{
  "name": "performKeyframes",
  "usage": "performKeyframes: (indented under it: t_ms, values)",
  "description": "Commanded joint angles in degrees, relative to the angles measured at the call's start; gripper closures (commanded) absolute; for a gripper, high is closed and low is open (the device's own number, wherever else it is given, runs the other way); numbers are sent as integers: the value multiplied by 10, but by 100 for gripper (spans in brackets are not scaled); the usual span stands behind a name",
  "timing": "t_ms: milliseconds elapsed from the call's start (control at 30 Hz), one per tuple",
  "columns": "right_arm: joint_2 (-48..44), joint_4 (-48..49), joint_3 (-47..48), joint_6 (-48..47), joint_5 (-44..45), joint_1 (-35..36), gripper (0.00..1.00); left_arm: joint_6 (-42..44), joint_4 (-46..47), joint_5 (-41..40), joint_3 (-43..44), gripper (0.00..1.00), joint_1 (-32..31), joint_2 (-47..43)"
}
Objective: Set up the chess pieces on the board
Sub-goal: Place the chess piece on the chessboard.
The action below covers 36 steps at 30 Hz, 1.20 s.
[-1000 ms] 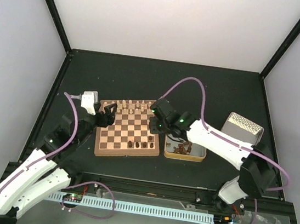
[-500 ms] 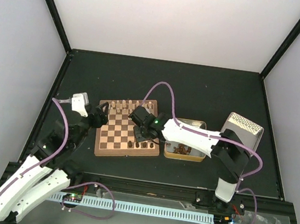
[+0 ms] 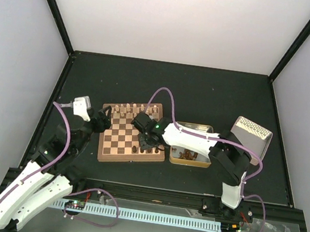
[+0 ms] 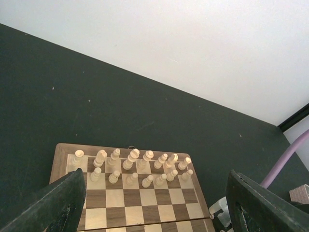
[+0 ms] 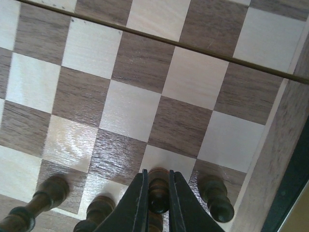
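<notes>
A wooden chessboard (image 3: 118, 140) is seen lying flat on the dark table (image 3: 203, 94), between the two arms. The right gripper (image 3: 147, 143) is held low over the board's near right corner, and in the right wrist view its fingers (image 5: 137, 198) are closed tightly around a dark brown chess piece (image 5: 158, 193), held upright over the squares of the chessboard (image 5: 130, 111). Whether the piece's base touches the wood cannot be told. Four other dark brown pieces (image 5: 215, 198) are seen standing close around it in the near rows. The left gripper (image 3: 101, 121) is poised at the board's left edge with its fingers (image 4: 53, 203) spread wide and nothing between them. The cream chessmen (image 4: 130, 166) are lined up in the two far rows. Just right of the board an open metal tin (image 3: 194, 164) is placed, with more brown pieces (image 3: 187, 153) lying inside it.
</notes>
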Motion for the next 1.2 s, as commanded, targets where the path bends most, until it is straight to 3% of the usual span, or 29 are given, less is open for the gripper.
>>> performKeyframes:
  t_ms: [0, 567, 1167]
  values:
    - [15, -3, 18, -11, -3, 2, 94, -2, -3, -7, 0, 19, 4, 4]
    - [-13, -40, 45, -9, 20, 2, 76, 3, 1, 9, 6, 19, 4, 11]
    - [-3, -34, 40, -6, 16, 2, 82, 1, -6, 14, 5, 19, 4, 9]
